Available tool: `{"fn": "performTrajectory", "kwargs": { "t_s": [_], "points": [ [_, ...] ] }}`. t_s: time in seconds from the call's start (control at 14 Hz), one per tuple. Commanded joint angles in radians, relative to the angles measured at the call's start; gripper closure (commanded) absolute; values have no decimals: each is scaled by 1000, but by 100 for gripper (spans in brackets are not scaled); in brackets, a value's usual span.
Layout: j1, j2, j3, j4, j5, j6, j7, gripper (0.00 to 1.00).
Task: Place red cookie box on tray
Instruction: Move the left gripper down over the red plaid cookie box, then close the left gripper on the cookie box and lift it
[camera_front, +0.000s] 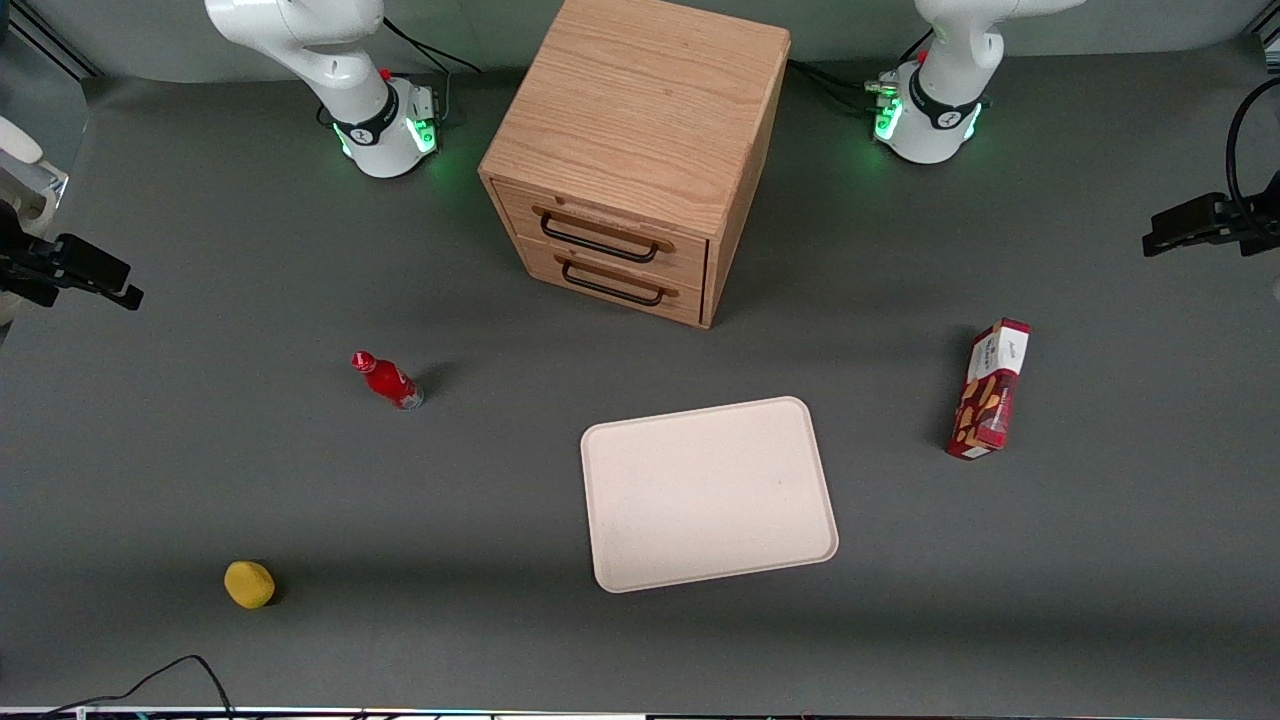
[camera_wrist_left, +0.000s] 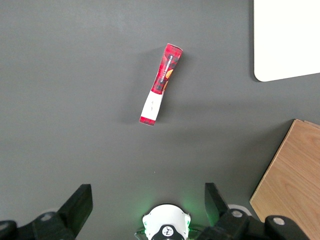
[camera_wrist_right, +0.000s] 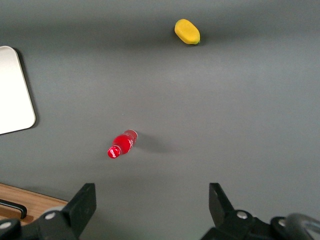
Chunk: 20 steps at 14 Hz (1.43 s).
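Observation:
The red cookie box (camera_front: 988, 390) lies on the grey table toward the working arm's end, a short gap away from the tray (camera_front: 710, 490). It is dark red with cookie pictures and a white panel at the end farther from the front camera. The tray is cream-white and nothing lies on it. My left gripper (camera_front: 1160, 238) hangs high over the table, farther from the front camera than the box and further toward the working arm's end. In the left wrist view the gripper (camera_wrist_left: 146, 205) is open with nothing in it, well apart from the box (camera_wrist_left: 160, 85) and the tray's corner (camera_wrist_left: 287, 40).
A wooden two-drawer cabinet (camera_front: 630, 150) stands farther from the front camera than the tray. A small red bottle (camera_front: 388, 380) and a yellow fruit-like object (camera_front: 249, 584) lie toward the parked arm's end. The working arm's base (camera_front: 930, 115) stands beside the cabinet.

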Motion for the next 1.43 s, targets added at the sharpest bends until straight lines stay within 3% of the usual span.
{"fn": "performTrajectory", "kwargs": {
  "t_s": [0.0,0.29,0.71,1.14,1.21,1.29,1.36],
  "points": [
    [-10,13,1,32,18,-42,-10,0],
    [-10,51,-5,-36,43,7,-1,0],
    [-2,131,-2,-391,21,481,268,0],
    [-5,189,-3,-680,21,953,271,0],
    [-7,209,-3,-705,20,1014,265,9],
    [-7,227,-3,-719,9,1055,260,42],
    [-7,252,-3,-731,-26,1107,260,99]
  ]
}}
